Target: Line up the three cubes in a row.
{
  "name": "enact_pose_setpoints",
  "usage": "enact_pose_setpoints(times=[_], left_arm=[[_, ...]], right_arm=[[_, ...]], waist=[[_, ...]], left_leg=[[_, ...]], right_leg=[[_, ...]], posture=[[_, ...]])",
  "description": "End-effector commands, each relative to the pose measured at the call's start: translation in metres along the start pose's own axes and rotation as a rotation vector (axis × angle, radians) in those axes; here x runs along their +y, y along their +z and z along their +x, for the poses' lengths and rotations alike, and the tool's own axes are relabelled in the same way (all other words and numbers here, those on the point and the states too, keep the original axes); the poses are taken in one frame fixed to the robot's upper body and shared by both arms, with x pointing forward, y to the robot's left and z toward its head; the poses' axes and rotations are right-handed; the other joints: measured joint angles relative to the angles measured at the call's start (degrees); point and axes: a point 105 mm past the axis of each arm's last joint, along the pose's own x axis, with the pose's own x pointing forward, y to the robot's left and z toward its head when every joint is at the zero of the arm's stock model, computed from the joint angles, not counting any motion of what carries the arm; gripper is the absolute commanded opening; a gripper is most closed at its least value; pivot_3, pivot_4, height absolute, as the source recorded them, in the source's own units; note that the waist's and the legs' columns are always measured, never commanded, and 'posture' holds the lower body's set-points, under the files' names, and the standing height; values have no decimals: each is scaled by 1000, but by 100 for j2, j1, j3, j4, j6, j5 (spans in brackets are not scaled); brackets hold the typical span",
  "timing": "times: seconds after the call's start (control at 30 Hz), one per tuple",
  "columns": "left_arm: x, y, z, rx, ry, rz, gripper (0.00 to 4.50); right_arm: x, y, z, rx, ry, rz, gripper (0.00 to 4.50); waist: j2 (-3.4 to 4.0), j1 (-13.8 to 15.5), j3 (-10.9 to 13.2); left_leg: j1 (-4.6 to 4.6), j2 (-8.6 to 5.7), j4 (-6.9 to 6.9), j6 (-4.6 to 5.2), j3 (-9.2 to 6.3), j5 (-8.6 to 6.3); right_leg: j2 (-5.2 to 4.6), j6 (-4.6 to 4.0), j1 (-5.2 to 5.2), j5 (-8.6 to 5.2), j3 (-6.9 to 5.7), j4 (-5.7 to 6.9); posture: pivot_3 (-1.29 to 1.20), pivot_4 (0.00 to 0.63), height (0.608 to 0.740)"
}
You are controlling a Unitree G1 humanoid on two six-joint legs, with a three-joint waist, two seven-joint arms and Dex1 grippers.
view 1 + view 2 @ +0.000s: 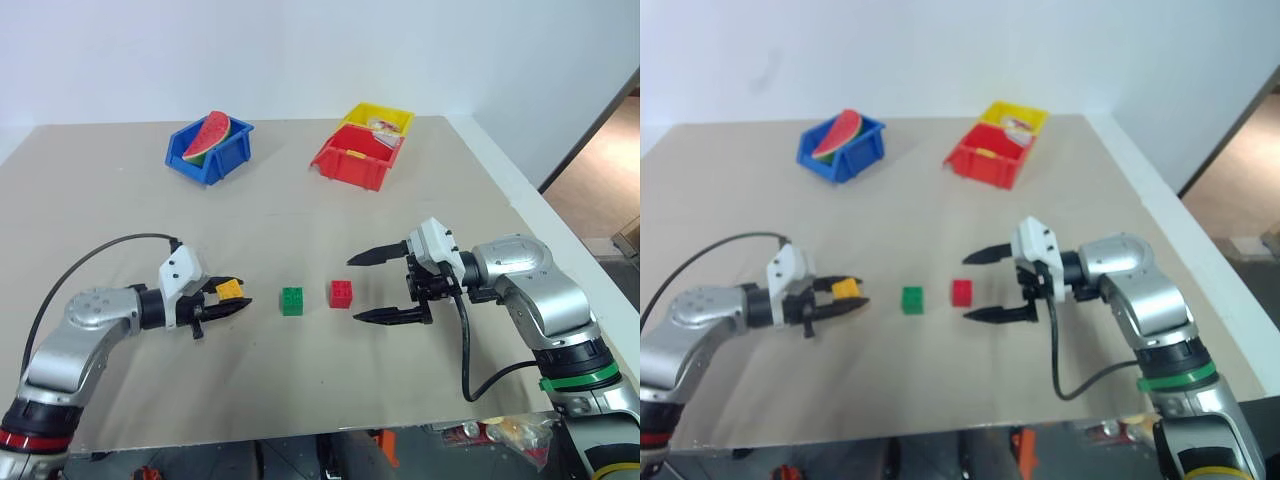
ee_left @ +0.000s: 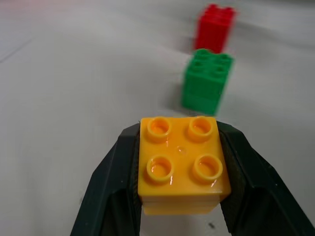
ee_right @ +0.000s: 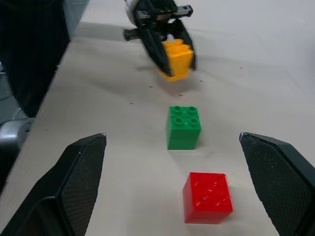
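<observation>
1. The yellow-orange plastic toy-brick cube with four round studs on top is gripped between the two black fingers of the left gripper, studs upward. The right wrist view shows it held clear of the table surface, with a shadow beneath it. No lettering can be read on its studs.
2. The green plastic studded cube stands on the table just beyond the held cube, apart from it, studs upward.
3. The red plastic studded cube stands on the table next past the green one, with a small gap between them. In the left wrist view yellow-orange, green and red recede in roughly one line.
4. The right gripper faces the left one from the far side of the red cube. Its jaws are spread wide and hold nothing; one finger lies on each side of the red cube's line, touching neither cube.
5. The beige flat tabletop carries all of the above.
6. Well apart, toward the table's far edge: a blue plastic bin holding a watermelon-slice toy, and a red plastic bin touching a yellow plastic bin. Their contents are too small to identify, and no label is legible.
</observation>
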Motion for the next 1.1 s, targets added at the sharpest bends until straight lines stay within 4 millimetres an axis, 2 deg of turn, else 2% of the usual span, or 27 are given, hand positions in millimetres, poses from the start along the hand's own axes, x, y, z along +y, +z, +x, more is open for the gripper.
enact_pose_setpoints(times=[0.03,0.2,0.47,0.8,1.07,1.1], left_arm=[[6,6,-4,16,-75,52,1615],[10,4,-3,22,-108,70,1615],[2,-10,3,19,-131,96,1615],[4,-18,8,37,-127,78,1615],[-3,-25,14,53,-169,90,1615],[-3,-25,15,53,-174,88,1993]], right_arm=[[-8,9,-9,4,-58,-59,4500],[-10,10,-11,4,-81,-60,4500],[-12,8,-12,6,-111,-38,4500],[-14,5,-14,23,-119,-38,4500],[-13,4,-15,25,-129,-28,4500],[-13,4,-15,25,-131,-28,4500]], waist=[[0,-3,0],[0,-4,0],[0,2,0],[0,1,0],[0,4,0],[0,5,0]], left_leg=[[0,1,0,0,0,0],[0,3,0,1,0,0],[-3,2,1,3,1,-1],[-2,3,2,3,-1,-1],[-2,3,2,3,0,-1],[-2,2,2,3,0,-1]], right_leg=[[2,0,0,0,0,0],[4,0,-1,0,1,0],[1,2,0,0,2,0],[3,2,0,0,0,1],[1,2,1,0,1,1],[1,2,1,0,1,1]], posture=[[0,150,740],[0,150,740],[0,150,740],[0,150,740],[0,150,740],[0,150,740]])
